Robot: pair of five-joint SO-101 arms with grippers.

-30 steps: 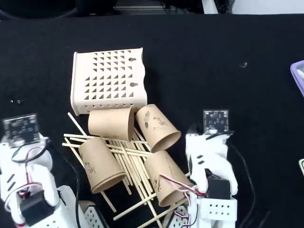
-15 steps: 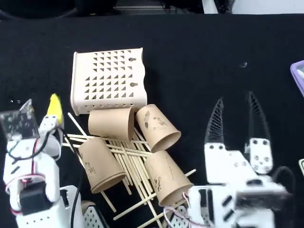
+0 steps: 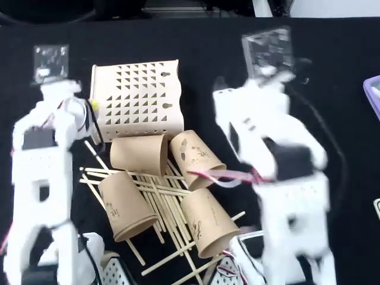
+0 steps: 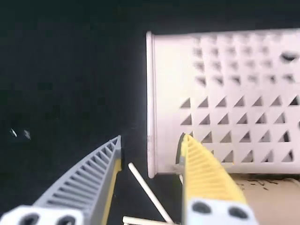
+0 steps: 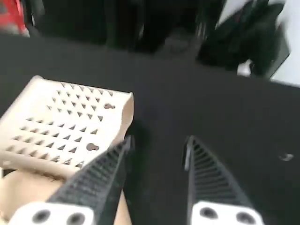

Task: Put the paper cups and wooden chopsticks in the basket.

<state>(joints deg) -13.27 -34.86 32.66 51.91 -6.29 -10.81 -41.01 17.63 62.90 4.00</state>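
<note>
The beige perforated basket lies with its holed face up at mid-table. Four brown paper cups lie on their sides in front of it: one against the basket, one beside it, and two nearer ones on a heap of wooden chopsticks. My left gripper is open at the basket's left corner, above one chopstick. My right gripper is open and empty, just right of the basket.
The left arm stands left of the pile. The right arm stands to its right. A purple object shows at the table's right edge. The black table stretches behind the basket.
Both arms have unfolded from the table's front edge and stretched forward to the basket's sides. The cups, chopsticks and basket have not moved.
</note>
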